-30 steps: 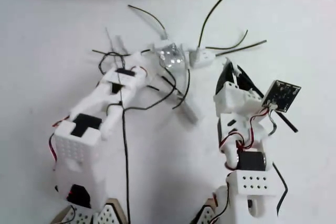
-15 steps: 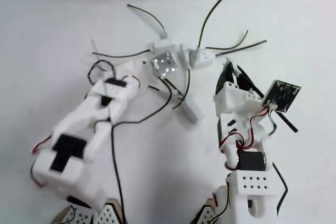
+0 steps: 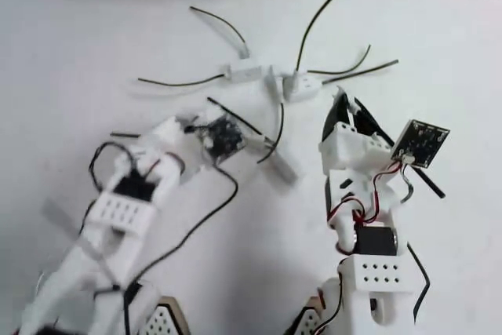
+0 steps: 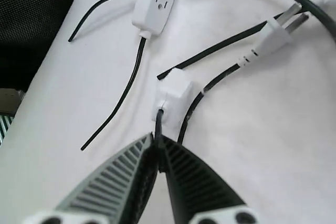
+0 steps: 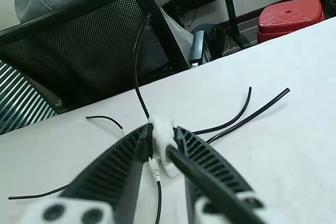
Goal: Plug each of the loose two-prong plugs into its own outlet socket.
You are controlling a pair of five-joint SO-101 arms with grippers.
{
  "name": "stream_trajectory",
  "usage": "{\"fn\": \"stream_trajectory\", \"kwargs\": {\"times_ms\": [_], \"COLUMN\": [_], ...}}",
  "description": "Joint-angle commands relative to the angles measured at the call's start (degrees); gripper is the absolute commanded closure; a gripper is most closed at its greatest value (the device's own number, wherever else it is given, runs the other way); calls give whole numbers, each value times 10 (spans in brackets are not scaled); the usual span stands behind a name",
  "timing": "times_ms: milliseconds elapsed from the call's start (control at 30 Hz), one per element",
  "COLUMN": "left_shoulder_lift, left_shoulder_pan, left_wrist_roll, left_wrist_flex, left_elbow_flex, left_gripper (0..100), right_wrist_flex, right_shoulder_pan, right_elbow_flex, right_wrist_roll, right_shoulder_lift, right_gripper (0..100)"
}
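My left gripper [image 4: 157, 153] is shut on a black cord that leads to a small white plug block [image 4: 173, 90] lying just ahead of the fingertips. Beyond it lie a white outlet socket [image 4: 155, 6] [image 3: 243, 72], slots facing up, and a two-prong plug [image 4: 275, 30] [image 3: 281, 164] on its side. The left arm [image 3: 129, 194] stretches from the near left corner. My right gripper [image 3: 345, 103] [image 5: 163, 137] holds a small white block. Just past its tips lies a second white socket [image 3: 298, 85] [image 5: 160, 124].
Loose black cord ends [image 3: 349, 68] fan out over the white table [image 3: 439, 45] behind the sockets. The right arm's camera board [image 3: 420, 143] sticks out to the right. Past the far edge stand a black mesh chair [image 5: 105, 51] and a red stool [image 5: 294, 11].
The left arm has drawn back toward the near left, away from the sockets, so the left-hand socket is now uncovered. The right arm has kept still.
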Motion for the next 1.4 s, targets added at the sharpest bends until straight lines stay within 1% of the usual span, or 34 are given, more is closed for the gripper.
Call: {"fn": "stream_trajectory", "kwargs": {"times_ms": [0,100,200,433,533,667,767,833,933,1033,1200,1367], "left_shoulder_lift": [-179,-267,-346,-495,-540,-566,-566,-566,-567,-568,-566,-565], "left_shoulder_pan": [-13,-18,-17,-22,-29,-79,-117,-137,-154,-155,-146,-99], "left_wrist_roll": [21,66,99,156,176,210,217,217,219,239,250,251], "left_wrist_flex": [68,152,217,339,373,375,374,359,322,286,240,234], "left_elbow_flex": [49,47,50,50,51,52,64,91,144,172,175,176], "left_gripper": [977,977,977,977,975,972,968,928,828,762,759,756], "right_wrist_flex": [-12,-12,-12,-12,-12,-12,-12,-12,-12,-12,-12,-12], "right_shoulder_pan": [-5,-5,-5,-5,-5,-5,-5,-5,-5,-5,-5,-5], "right_elbow_flex": [-5,-4,-3,1,1,2,2,2,2,2,2,2], "right_wrist_roll": [2,2,2,2,2,2,2,2,2,2,2,2], "right_shoulder_lift": [-8,-8,-8,-8,-8,-8,-8,-8,-8,-8,-8,-8], "right_gripper": [981,981,981,981,981,981,981,981,981,981,981,981]}}
